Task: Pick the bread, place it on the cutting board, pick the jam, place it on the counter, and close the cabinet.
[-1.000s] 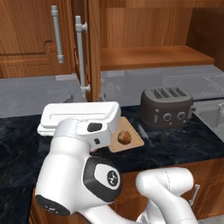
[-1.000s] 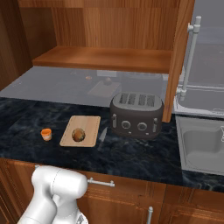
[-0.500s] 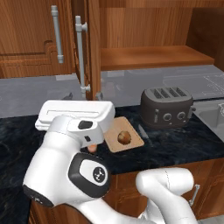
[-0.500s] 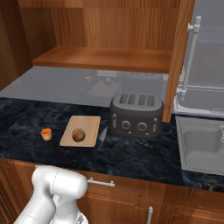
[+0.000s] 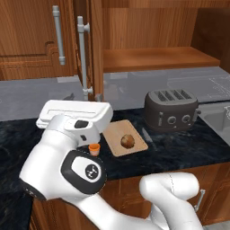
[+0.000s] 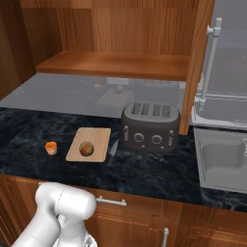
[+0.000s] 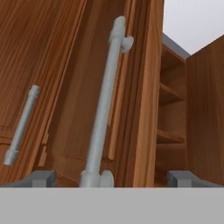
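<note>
- Brown bread (image 6: pixel 86 148) lies on the cutting board (image 6: pixel 96 138).
- Orange jam (image 6: pixel 51 148) stands on the counter (image 6: pixel 144 171), beside the board.
- Cabinet (image 7: pixel 144 87) door ajar; jaws parted short of its handle (image 7: pixel 103 113).

The white Franka arm with dark joints (image 5: pixel 85 173) rises from the lower right of the left base view, bends at a rounded elbow and reaches up and left to a flat white hand block. In the hand view the two-finger gripper (image 7: pixel 113 178) has its small dark grey fingertips (image 7: pixel 40 178) set wide apart, jaws spread, gripping nothing.
</note>
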Motion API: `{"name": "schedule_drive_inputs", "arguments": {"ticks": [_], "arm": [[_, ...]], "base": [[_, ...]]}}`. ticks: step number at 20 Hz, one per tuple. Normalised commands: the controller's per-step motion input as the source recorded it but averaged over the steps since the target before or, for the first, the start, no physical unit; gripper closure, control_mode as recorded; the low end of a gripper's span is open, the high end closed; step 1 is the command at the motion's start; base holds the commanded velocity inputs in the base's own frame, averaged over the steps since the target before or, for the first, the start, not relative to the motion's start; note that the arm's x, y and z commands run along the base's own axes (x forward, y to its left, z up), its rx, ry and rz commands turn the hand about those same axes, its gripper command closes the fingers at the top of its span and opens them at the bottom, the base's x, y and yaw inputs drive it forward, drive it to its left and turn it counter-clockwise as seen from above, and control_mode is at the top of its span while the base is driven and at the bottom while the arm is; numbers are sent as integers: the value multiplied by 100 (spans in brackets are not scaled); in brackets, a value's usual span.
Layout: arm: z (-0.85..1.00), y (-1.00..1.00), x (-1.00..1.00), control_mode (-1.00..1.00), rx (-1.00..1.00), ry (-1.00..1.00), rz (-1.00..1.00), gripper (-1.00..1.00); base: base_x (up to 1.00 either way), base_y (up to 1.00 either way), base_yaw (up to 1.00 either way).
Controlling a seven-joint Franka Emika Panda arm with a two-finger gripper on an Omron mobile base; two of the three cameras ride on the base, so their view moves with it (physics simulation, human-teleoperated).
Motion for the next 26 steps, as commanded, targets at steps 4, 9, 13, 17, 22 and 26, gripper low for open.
{"name": "schedule_drive_inputs", "arguments": {"ticks": [4,9,13,17,22,26], "arm": [[-12,15,13,-100,0,0,-4,-100],[-10,18,8,-100,0,0,-2,-100],[-1,17,13,-100,0,0,-3,-100],[0,8,10,-100,0,0,-3,-100],[0,0,9,-100,0,0,-3,-100],[0,-2,5,-100,0,0,-7,-100]], "base": [[0,0,0],[0,0,0],[0,0,0],[0,0,0],[0,0,0],[0,0,0]]}}
